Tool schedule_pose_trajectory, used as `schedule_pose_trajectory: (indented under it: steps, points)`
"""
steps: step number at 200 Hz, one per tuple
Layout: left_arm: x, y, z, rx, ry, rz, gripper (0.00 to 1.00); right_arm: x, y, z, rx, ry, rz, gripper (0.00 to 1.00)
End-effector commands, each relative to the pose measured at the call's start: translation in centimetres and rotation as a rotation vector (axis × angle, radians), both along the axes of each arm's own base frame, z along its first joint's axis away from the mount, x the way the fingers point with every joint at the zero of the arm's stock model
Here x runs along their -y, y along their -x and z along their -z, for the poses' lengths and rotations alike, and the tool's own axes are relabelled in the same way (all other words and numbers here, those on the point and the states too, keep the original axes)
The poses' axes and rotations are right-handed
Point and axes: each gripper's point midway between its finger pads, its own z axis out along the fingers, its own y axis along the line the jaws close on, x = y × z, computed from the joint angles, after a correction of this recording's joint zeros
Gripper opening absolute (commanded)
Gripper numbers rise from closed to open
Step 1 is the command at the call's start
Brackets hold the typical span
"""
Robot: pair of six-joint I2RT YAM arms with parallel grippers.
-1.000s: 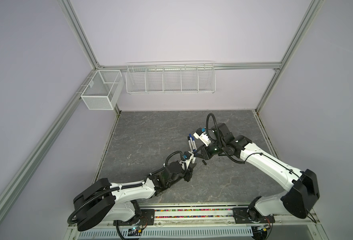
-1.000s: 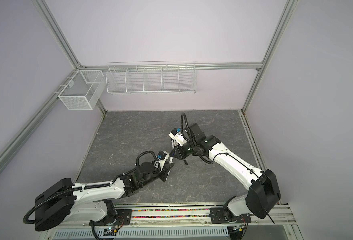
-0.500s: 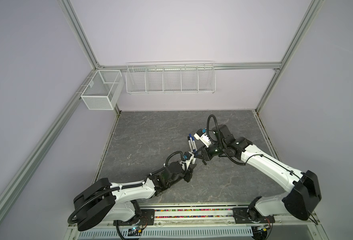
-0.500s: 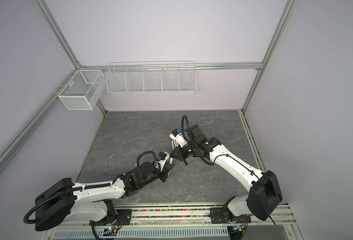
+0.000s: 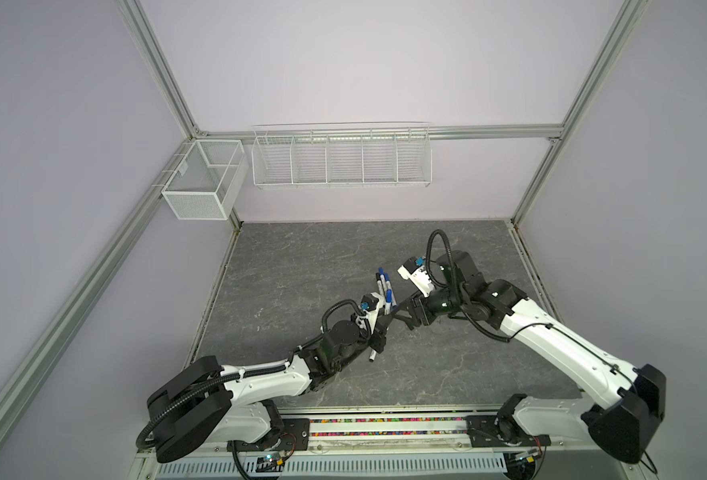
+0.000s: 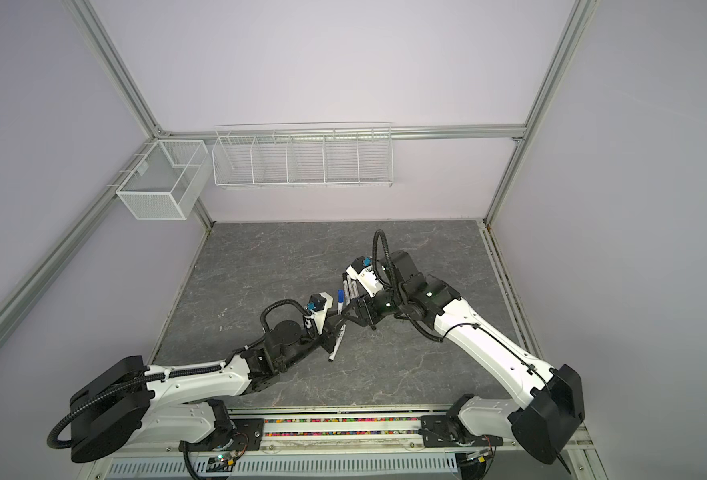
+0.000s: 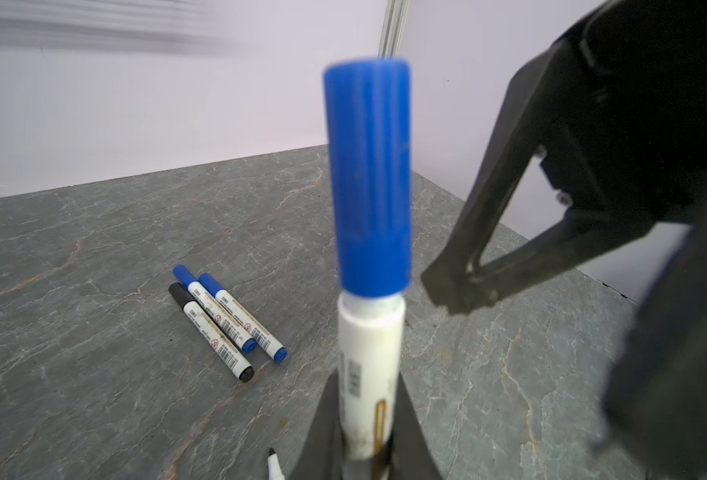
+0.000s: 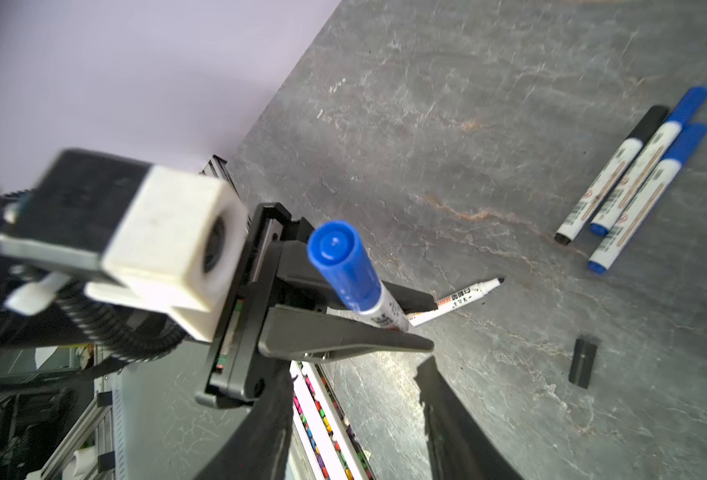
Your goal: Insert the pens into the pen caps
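The left gripper [image 8: 426, 323] is clamping its fingers on the white barrel of a marker pen [image 7: 370, 353]. It is holding this pen off the grey tabletop [image 5: 301, 270] with the capped end uppermost. A blue cap [image 7: 368, 178] is sitting on the marker pen's top end, with a thin white collar showing just under it.

Just beneath the marker pen, an uncapped pen [image 8: 464, 297] with a black tip is lying flat on the tabletop, partly hidden by the gripper's fingers. On the far side of the marker pen from the left arm, three capped pens [image 7: 218, 311] are lying side by side and touching, one black-capped and two blue-capped.

To the right of the marker pen, the right gripper [image 8: 356, 370] is hovering just beside the blue cap, with its fingers standing apart and nothing between them. A loose black cap [image 8: 583, 361] is lying on its side on the tabletop. It is farther from the marker pen than the uncapped pen is, and touching neither.
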Motion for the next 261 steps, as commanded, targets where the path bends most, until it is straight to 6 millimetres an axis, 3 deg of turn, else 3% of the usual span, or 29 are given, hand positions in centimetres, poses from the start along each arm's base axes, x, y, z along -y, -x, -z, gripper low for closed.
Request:
schedule_pose_trajectory:
  steps: [1, 39, 122, 192, 261]
  points:
    - [-0.1, -0.2, 0.1, 0.009, 0.006, -0.012, 0.0, -0.2, -1.2, -2.7, 0.097, -0.049, 0.018, 0.52]
    - [0.1, -0.1, 0.1, 0.003, 0.014, -0.008, 0.0, -1.3, -2.8, -4.6, 0.141, -0.073, 0.023, 0.51]
    - [0.1, 0.0, 0.0, 0.001, 0.017, -0.01, 0.0, -3.1, -4.9, -4.3, 0.121, -0.092, 0.028, 0.42]
    - [0.0, 0.0, -0.1, -0.011, 0.027, -0.015, 0.0, -3.3, -4.2, -2.4, 0.053, -0.089, 0.021, 0.31]
    - [0.2, -0.1, -0.3, -0.015, 0.028, -0.013, 0.0, -2.3, -3.2, 1.0, -0.013, 0.005, 0.013, 0.15]
